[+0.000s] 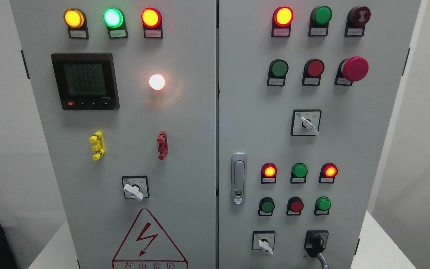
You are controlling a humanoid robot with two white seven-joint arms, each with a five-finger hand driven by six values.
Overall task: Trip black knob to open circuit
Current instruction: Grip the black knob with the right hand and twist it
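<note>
The black knob [316, 243] sits at the lower right of the grey electrical cabinet's right door [349, 149], on a black square plate. Its handle points down and to the right. A white-handled rotary switch [264, 242] is just to its left. Neither of my hands nor any arm shows in the head view.
On the right door are lit red lamps [283, 16], green and red push buttons, a red mushroom stop button [354, 68], another rotary switch [306, 123] and a metal door latch [238, 178]. The left door carries a meter [85, 81], lamps and a white switch [134, 188]. White floor lies at right.
</note>
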